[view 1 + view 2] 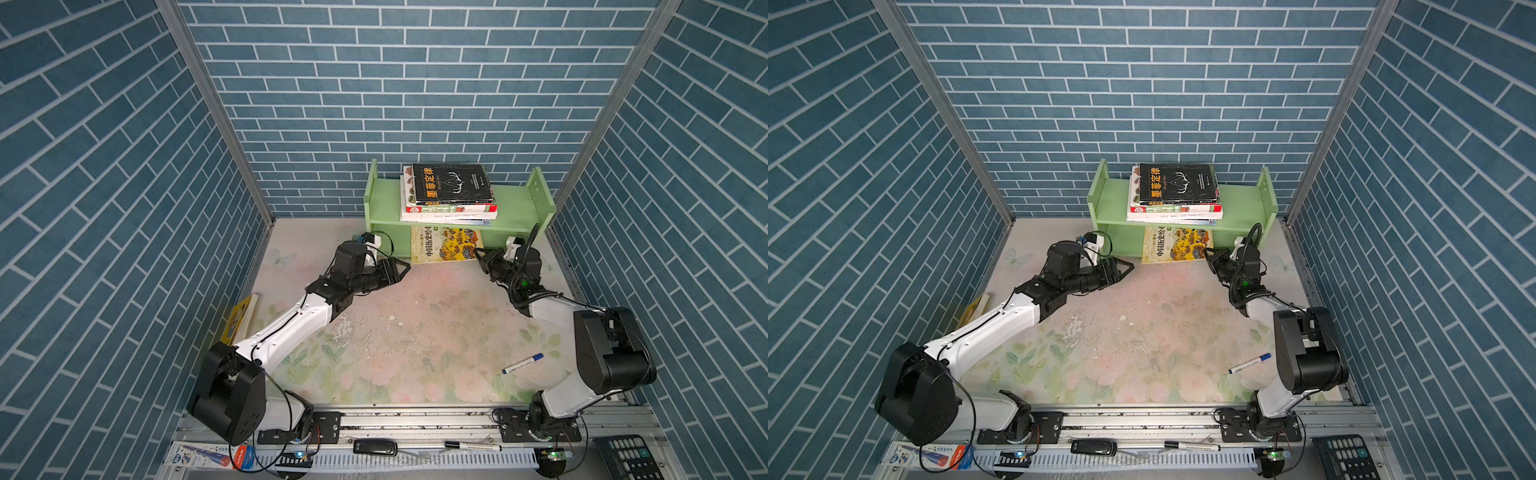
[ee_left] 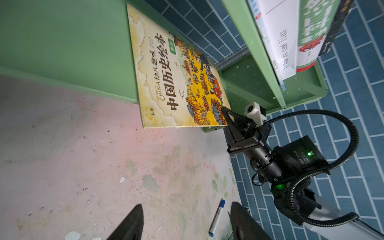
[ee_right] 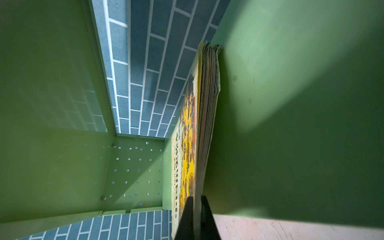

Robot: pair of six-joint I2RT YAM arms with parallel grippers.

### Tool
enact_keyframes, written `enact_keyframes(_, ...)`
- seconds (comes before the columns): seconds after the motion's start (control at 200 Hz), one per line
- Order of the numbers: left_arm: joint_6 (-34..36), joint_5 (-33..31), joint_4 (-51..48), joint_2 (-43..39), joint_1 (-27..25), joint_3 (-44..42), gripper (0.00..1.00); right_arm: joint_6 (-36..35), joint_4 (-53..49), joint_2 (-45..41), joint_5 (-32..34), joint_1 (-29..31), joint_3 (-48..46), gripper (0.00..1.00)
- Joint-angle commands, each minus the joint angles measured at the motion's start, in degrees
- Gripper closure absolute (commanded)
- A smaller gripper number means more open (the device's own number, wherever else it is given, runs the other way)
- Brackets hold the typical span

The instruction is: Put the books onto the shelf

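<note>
Half inside the shelf (image 1: 515, 199), yellow book (image 1: 446, 245) lies flat, long axis inward

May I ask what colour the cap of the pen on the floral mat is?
Blue cap, clearest in a top view.

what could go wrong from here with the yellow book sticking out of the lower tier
1. The right claw pinches only a corner of the thin yellow book; if pushed in from there, the book might bend or slip free.
2. The stack on the upper tier of the shelf sits close to the front edge; a nudge to the shelf might tip it off.
</note>
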Motion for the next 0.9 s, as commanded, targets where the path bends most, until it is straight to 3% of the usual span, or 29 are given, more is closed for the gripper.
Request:
enact_keyframes(0.0, 1.9, -1.5, -2.1, -1.4, 0.3, -1.1, 0.32, -4.6, -2.0, 0.7, -0.5, 0.3, 2.4, 1.00)
enact_keyframes(0.635, 1.8, -2.6, -2.8, -1.6, 0.3, -1.5, 0.31, -2.3, 11.0, 4.8, 10.4, 3.9, -0.1, 1.00)
enact_keyframes(0.89, 1.7, -2.6, -2.6, -1.7, 0.4, -1.8, 0.31, -0.9, 13.0, 7.7, 10.1, 4.8, 1.5, 1.00)
